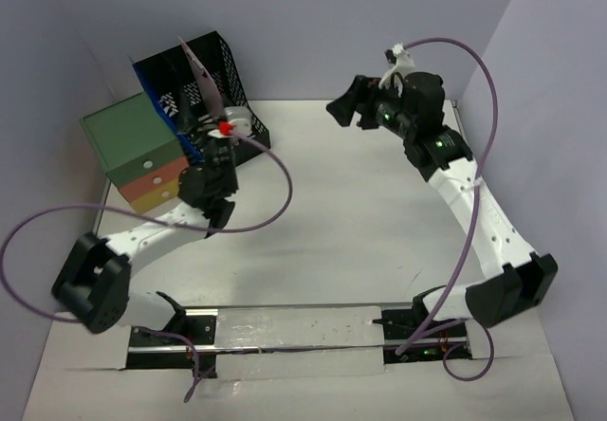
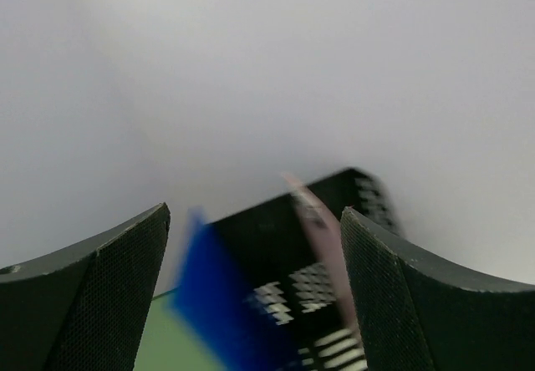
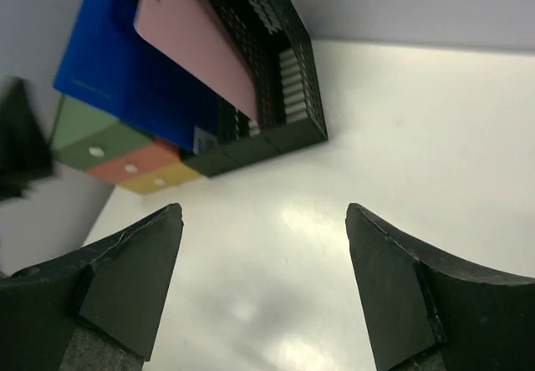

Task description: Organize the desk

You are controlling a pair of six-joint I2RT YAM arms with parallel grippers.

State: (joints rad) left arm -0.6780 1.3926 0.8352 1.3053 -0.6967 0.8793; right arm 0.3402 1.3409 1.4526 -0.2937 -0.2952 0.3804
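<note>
The left gripper [image 2: 255, 221] gapes wide and empty just in front of the black mesh file holder [image 1: 235, 70], where a blue folder [image 3: 125, 70] and a pink folder [image 3: 192, 45] lean loosely. The right gripper [image 3: 263, 212], equally spread and empty, hovers well right of the holder above the white desk [image 1: 360, 231]. Risk: the left gripper or its purple cable [image 1: 289, 186] snagging a folder and tipping the holder.

No words or numbers can be read. Up and to the left of the right gripper [image 3: 263, 292], the blue folder [image 3: 125, 78] has a tiny line of print [image 3: 87, 87], too small to read. The white sticker [image 3: 203, 139] at its bottom corner is too blurry.
</note>
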